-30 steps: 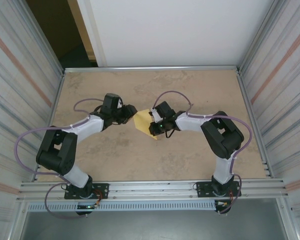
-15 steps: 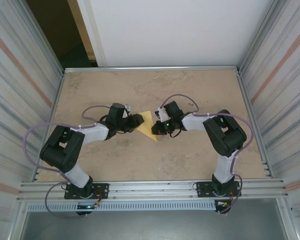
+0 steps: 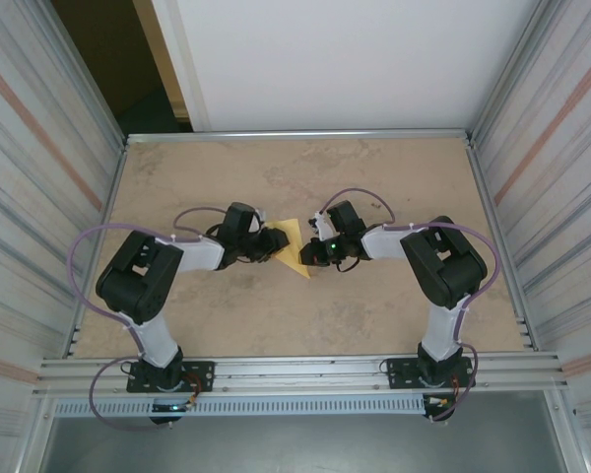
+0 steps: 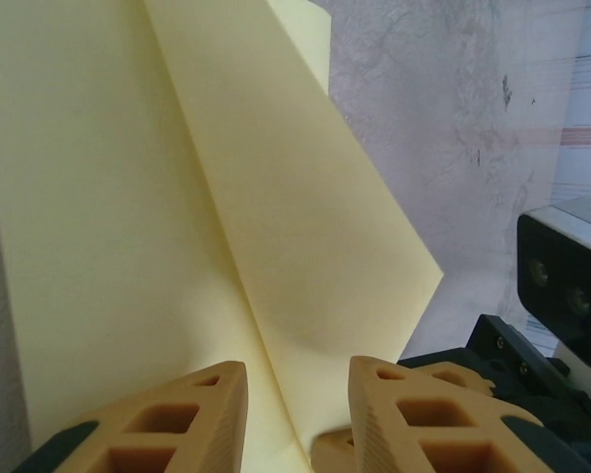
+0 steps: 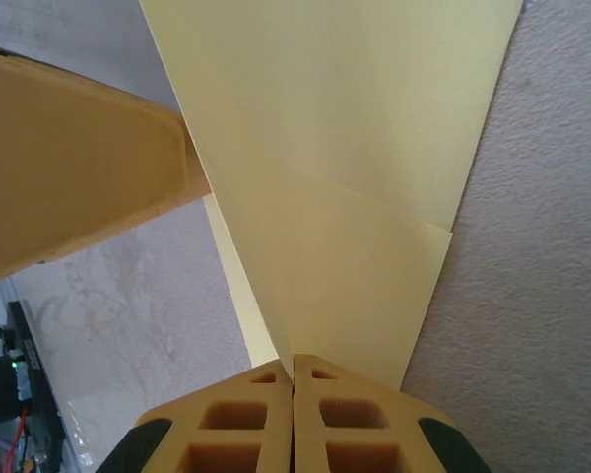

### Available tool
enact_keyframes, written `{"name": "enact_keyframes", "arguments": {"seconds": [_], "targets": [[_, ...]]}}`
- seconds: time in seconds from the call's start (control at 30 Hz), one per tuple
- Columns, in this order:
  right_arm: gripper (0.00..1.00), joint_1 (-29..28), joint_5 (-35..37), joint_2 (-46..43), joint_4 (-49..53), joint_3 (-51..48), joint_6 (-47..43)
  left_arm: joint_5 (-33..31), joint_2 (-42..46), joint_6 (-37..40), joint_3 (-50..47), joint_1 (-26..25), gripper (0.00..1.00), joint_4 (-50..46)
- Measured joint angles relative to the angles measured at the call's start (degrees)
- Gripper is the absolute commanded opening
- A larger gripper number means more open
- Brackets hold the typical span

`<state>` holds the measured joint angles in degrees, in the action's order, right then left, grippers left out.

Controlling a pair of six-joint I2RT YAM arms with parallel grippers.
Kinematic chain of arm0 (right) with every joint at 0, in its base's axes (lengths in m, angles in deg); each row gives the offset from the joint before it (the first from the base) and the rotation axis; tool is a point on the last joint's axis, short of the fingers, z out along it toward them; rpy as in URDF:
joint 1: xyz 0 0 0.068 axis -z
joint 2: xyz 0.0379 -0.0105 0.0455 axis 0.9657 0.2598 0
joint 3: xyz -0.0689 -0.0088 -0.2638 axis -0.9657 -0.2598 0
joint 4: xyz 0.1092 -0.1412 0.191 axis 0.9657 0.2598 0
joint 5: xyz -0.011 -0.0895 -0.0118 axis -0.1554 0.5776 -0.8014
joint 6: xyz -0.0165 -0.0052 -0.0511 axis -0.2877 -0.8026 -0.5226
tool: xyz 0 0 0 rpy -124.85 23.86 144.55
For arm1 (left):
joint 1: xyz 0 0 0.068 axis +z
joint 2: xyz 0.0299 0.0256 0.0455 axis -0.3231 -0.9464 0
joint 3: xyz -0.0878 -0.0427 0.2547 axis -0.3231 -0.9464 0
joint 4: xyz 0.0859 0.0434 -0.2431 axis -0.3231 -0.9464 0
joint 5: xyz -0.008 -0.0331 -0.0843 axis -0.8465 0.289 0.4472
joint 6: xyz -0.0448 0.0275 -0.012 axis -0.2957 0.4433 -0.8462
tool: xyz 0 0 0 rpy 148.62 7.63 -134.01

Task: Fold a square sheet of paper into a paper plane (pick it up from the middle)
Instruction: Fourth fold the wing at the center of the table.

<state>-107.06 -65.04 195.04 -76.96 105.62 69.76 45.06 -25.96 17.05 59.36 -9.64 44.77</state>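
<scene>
**Item:** sheet of paper (image 3: 292,248), pale yellow, partly folded, with one long crease.

**Location:** middle of the table (image 3: 394,177), between the two grippers.

**Left gripper** (image 4: 294,394)**:** jaws apart, straddling the crease. Whether the pads touch the paper cannot be told.

**Right gripper** (image 5: 294,370)**:** jaws together, clamped on the narrow end of the sheet.

**Step in hand (judged):** sharpening a crease partway through the plane.

**Handling note:**
- The right clamp should serve as a fixed anchor.
- The left jaws should close squarely on the ridge and press along it rather than pull, because thin paper skews or tears easily.
- The layered edges should line up before any pressure goes on.

**Views compared:**
- **Overhead:** gives the layout, with both arms bent inward toward the sheet, but the paper is too small there to read the folds.
- **Left wrist:** shows the crease line and one flap lying over another.
- **Right wrist:** shows a stepped edge where the top layer stops short of the one beneath, and a left finger (image 5: 79,168) just beside the sheet.
</scene>
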Motion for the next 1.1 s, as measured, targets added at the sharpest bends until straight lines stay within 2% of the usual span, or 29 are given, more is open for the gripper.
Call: {"name": "enact_keyframes", "arguments": {"seconds": [0.33,0.7,0.87,1.1], "targets": [[0.12,0.00,-0.13,0.17,-0.39,-0.20,0.04,-0.35,-2.54,1.77,4.15,-1.16,0.34,-5.99],[0.25,0.00,0.09,0.02,-0.70,-1.29,0.09,-1.31,-4.61,2.21,7.87,-2.51,0.42,-12.41],[0.29,0.00,1.42,-2.32,-0.81,-3.02,0.55,-2.27,-5.27,2.43,9.90,-2.93,0.42,-15.52],[0.30,0.00,4.44,-5.73,-1.53,-4.28,1.97,-3.23,-5.46,2.67,10.82,-3.15,0.42,-17.18]]}}
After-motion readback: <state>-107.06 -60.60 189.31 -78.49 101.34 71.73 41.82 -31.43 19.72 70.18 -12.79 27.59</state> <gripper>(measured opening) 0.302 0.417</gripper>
